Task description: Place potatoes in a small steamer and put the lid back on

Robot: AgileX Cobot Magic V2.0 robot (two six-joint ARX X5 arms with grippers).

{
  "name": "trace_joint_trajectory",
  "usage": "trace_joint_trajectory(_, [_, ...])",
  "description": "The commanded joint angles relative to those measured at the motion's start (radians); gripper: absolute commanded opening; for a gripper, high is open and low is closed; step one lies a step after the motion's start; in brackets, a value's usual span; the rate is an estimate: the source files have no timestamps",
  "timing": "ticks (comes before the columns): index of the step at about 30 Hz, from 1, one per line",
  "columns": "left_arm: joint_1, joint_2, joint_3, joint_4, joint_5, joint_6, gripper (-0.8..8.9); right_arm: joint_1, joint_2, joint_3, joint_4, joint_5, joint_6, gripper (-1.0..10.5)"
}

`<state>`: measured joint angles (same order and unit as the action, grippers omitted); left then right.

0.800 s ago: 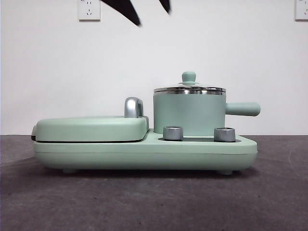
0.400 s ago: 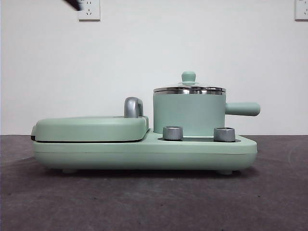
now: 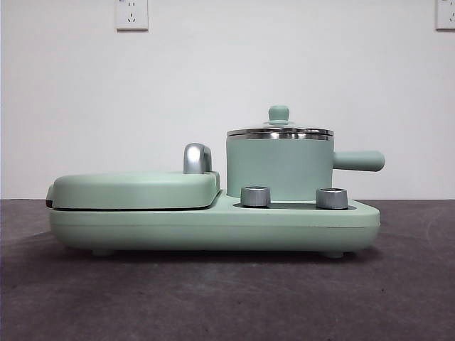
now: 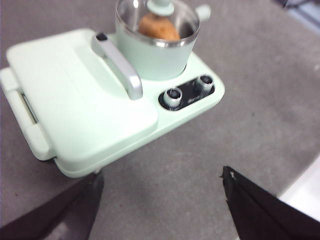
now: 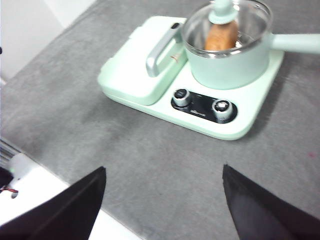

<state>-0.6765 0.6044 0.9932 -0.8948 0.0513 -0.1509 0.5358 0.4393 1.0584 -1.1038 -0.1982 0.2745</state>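
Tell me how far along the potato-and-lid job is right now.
It looks finished. The potato lies inside the small steamer, and the lid sits level on its rim. Nothing is in hand: the left gripper and the right gripper are open and empty, away from the cooker. Nothing visible remains.

Mint-green cylindrical steamer pot (image 3: 279, 169), steel rim; orange-brown potato (image 5: 222, 35); clear glass lid (image 3: 279, 131), mint knob; grey tabletop (image 3: 227, 298).

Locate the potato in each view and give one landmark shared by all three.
Front view: potato not visible; the pot's wall hides it.
Left wrist view: potato inside the pot, under the glass lid.
Right wrist view: potato inside the pot.
Shared landmark: two knobs beside the pot.
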Motion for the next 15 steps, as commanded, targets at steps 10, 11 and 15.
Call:
trace_joint_trajectory(10, [-0.008,-0.077,-0.003,-0.011,0.001,-0.030,0.05,0.005,0.005,0.008,0.027,-0.011,-0.047,0.1])
trace_joint_trajectory(11, [-0.008,-0.077,-0.003,-0.007,0.001,-0.030,0.05,0.005,0.005,0.008,0.026,-0.011,-0.047,0.1])
trace_joint_trajectory(15, [-0.008,-0.077,-0.003,0.000,0.001,-0.030,0.05,0.005,0.004,0.008,0.027,-0.011,-0.047,0.1])
